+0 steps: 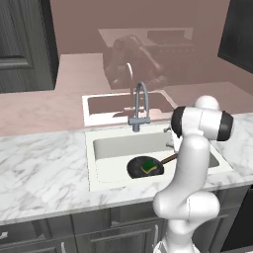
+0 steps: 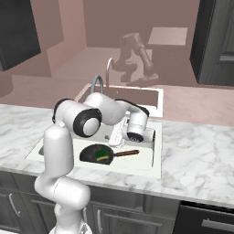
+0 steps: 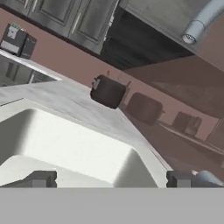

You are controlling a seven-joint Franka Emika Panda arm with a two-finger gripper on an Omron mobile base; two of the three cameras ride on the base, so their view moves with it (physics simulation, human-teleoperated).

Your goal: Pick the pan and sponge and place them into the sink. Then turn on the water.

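Inside sink point(image 1: 106, 148): one pan point(image 1: 137, 169), one sponge point(image 1: 147, 168).

No legible text, label, brand, number or sign anywhere in the three views. Checked the marble counter point(image 1: 44, 168), the sink point(image 1: 106, 148), the faucet point(image 1: 140, 106), the pan point(image 1: 141, 165), the sponge point(image 1: 149, 167), the dark cabinet fronts point(image 1: 24, 44) and the arm's white shell: all plain surfaces, no print. In the hand view, a small boxy item point(image 3: 17, 40) on the counter has pale patches that might be markings, but they are too small and blurred to read.
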